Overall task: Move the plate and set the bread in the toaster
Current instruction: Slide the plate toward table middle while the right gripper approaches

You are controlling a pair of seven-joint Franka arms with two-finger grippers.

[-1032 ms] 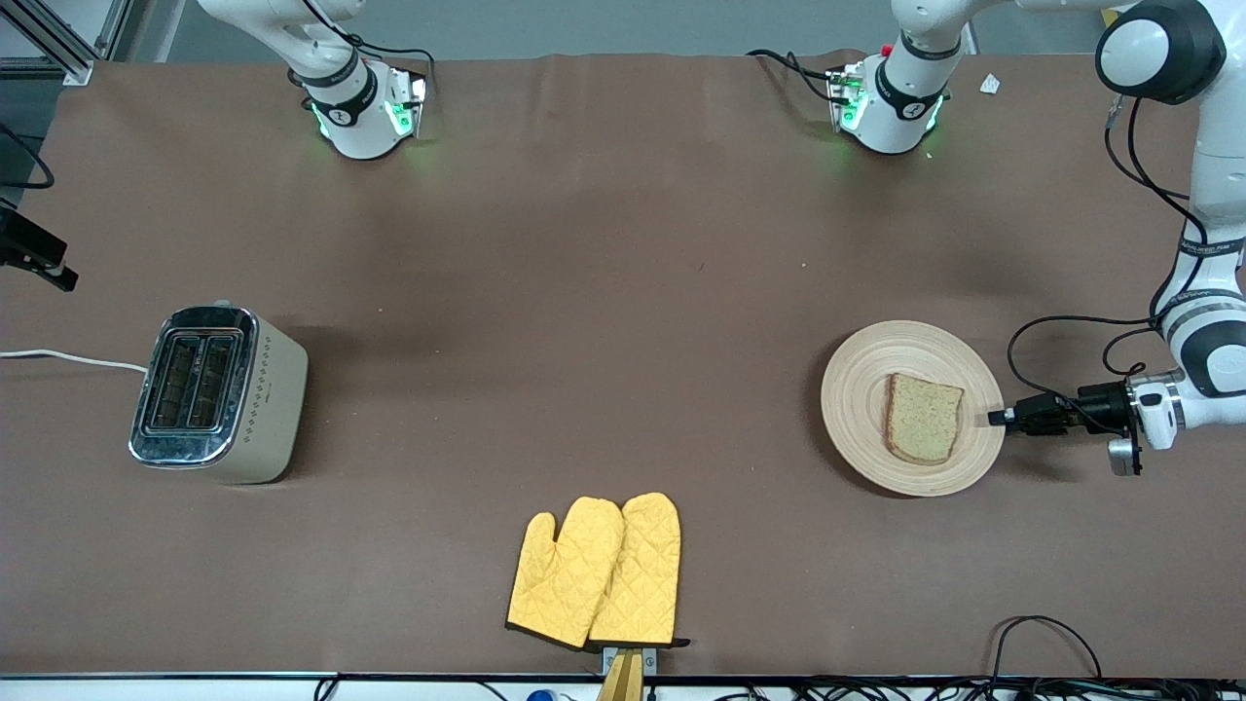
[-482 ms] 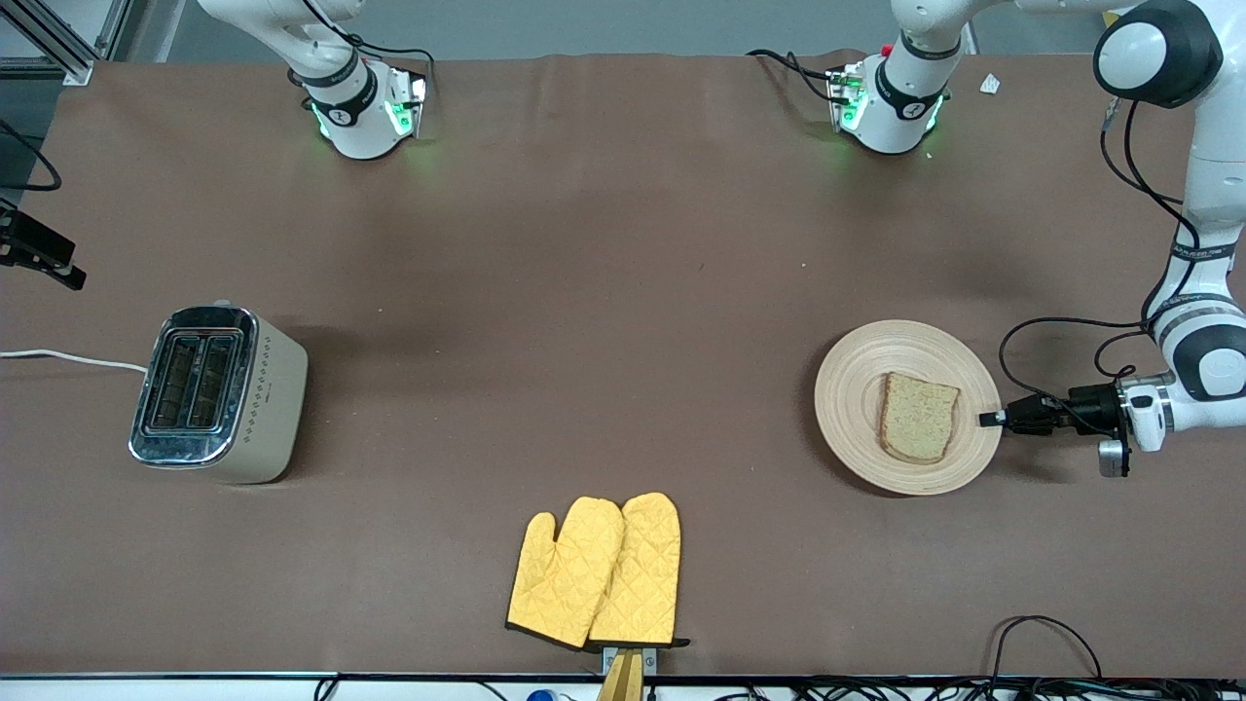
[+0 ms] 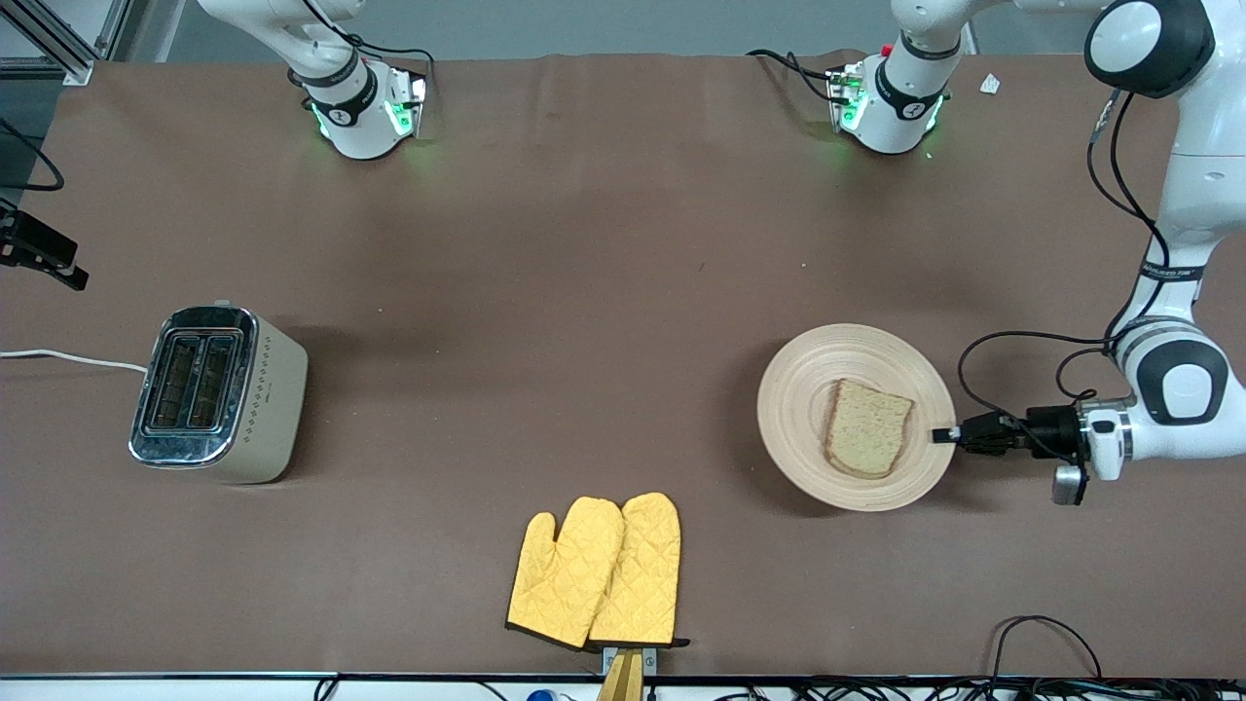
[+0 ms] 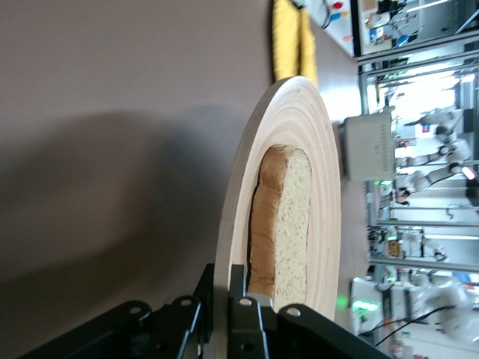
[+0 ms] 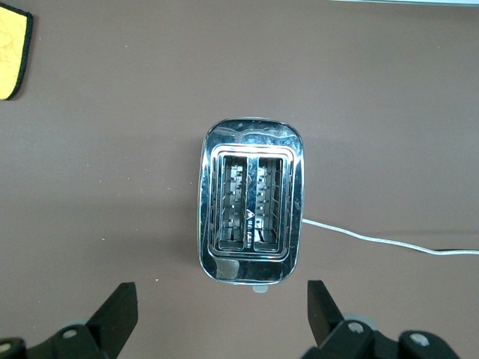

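The beige wooden plate [image 3: 803, 414] is in the air toward the left arm's end of the table with the bread [image 3: 866, 427] lying flat on it. My left gripper [image 3: 942, 435] is shut on the plate's rim, on the side toward the left arm's end. In the left wrist view its fingers [image 4: 238, 283] pinch the rim of the plate [image 4: 322, 187] right beside the bread [image 4: 288, 217]. The cream toaster [image 3: 216, 392] stands toward the right arm's end, both slots empty. My right gripper [image 5: 221, 299] is open and empty, high over the toaster [image 5: 251, 202].
A pair of yellow oven mitts [image 3: 596, 570] lies near the front edge at mid-table. The toaster's white cord [image 3: 68, 358] runs off the table's end. Black cables [image 3: 1042, 633] loop at the front edge near the left arm's end.
My left gripper has lifted the plate with the bread and carried it toward the middle of the table and slightly nearer the front camera. The toaster and mitts have not moved.
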